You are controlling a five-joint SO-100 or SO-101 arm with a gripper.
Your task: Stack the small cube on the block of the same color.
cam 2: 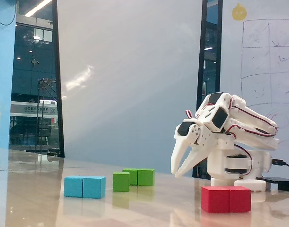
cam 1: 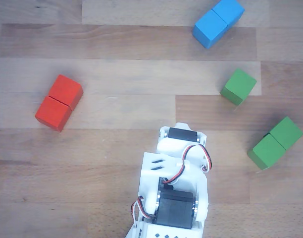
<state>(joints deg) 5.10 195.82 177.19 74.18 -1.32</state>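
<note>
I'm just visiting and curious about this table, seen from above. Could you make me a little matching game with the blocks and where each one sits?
Things:
1. red double block
2. blue double block
3. small green cube
4. green double block

Places in the other view:
A. top right
B. right edge, level with the arm's tip
C. left side
D. between the blue and green double blocks

Pairs: 1-C, 2-A, 3-D, 4-B

Office — whiteboard (cam 2: 269, 61), glass partitions (cam 2: 36, 80)

No legible text anywhere; only unreadable scrawl and a grid on the whiteboard (cam 2: 269, 61), plus a blurred distant sign (cam 2: 37, 109).
</note>
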